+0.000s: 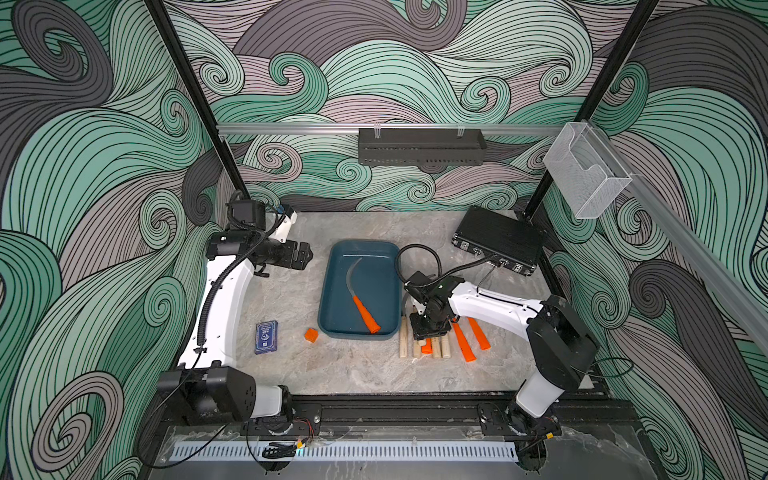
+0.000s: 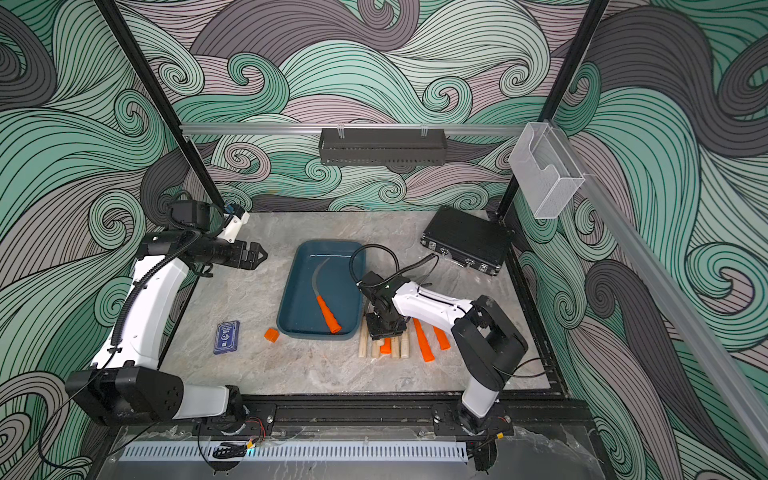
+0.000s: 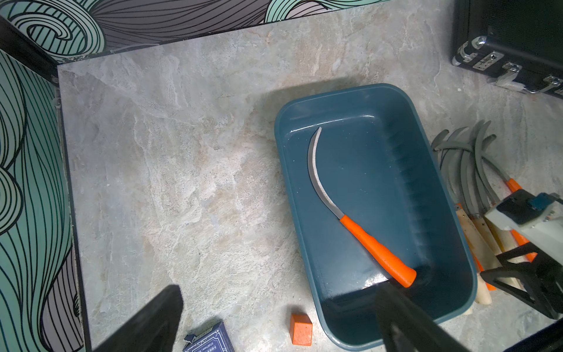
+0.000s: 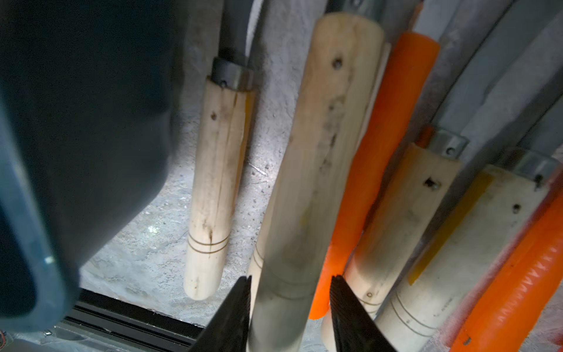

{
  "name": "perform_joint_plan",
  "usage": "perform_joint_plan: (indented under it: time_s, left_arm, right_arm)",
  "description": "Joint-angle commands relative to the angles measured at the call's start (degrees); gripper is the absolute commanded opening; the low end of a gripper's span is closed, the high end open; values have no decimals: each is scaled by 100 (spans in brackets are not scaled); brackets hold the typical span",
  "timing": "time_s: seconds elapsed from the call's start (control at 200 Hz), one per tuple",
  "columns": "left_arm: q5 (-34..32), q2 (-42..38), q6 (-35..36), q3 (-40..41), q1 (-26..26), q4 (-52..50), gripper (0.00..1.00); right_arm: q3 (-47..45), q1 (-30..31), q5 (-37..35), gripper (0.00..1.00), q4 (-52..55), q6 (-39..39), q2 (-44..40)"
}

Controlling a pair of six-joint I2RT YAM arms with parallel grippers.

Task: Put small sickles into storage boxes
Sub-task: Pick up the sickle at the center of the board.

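The dark teal storage box (image 1: pixel 328 291) (image 2: pixel 291 291) (image 3: pixel 283 146) sits mid-table and holds one orange-handled sickle (image 1: pixel 363 309) (image 2: pixel 326 311) (image 3: pixel 374 247). Just right of it lies a row of several small sickles (image 1: pixel 465 345) (image 2: pixel 424 345) with orange and pale wooden handles. My right gripper (image 1: pixel 430 332) (image 4: pixel 291 279) points down onto that row. Its jaws are closing around a wooden handle (image 4: pixel 304 183), with the box wall (image 4: pixel 76 122) beside it. My left gripper (image 1: pixel 307 253) (image 2: pixel 259 253) hovers open left of the box, holding nothing.
A small orange cube (image 1: pixel 311 335) (image 3: pixel 301 329) and a blue card box (image 1: pixel 266 337) lie left of the storage box. A black latch case (image 1: pixel 498 245) stands at the back right. A clear bin (image 1: pixel 586 174) and a black rack (image 1: pixel 422 147) hang on the walls.
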State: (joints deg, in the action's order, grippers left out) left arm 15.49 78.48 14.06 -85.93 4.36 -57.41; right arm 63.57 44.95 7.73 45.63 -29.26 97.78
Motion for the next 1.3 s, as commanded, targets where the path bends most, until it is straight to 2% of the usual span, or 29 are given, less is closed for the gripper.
perform_joint_plan:
  time_s: [0.0, 0.465, 0.59, 0.695, 1.061, 1.296]
  left_arm:
    - [60, -131, 77, 48, -32, -96, 99]
    - [64, -131, 99, 22, -32, -119, 99]
    - [71, -127, 95, -24, -33, -142, 99]
    - [69, -123, 88, -66, -32, -157, 99]
    - [60, -116, 62, -270, -38, -235, 99]
    - [69, -114, 18, -327, -41, -237, 99]
  right_arm:
    - [104, 32, -157, 43, 66, -77, 81]
    - [182, 115, -298, 35, 122, -64, 352]
    - [170, 111, -308, 30, 120, -70, 331]
    - [139, 111, -330, 23, 120, -69, 262]
    - [37, 54, -298, 2, 159, -66, -349]
    - [-9, -80, -358, 0, 313, -63, -975]
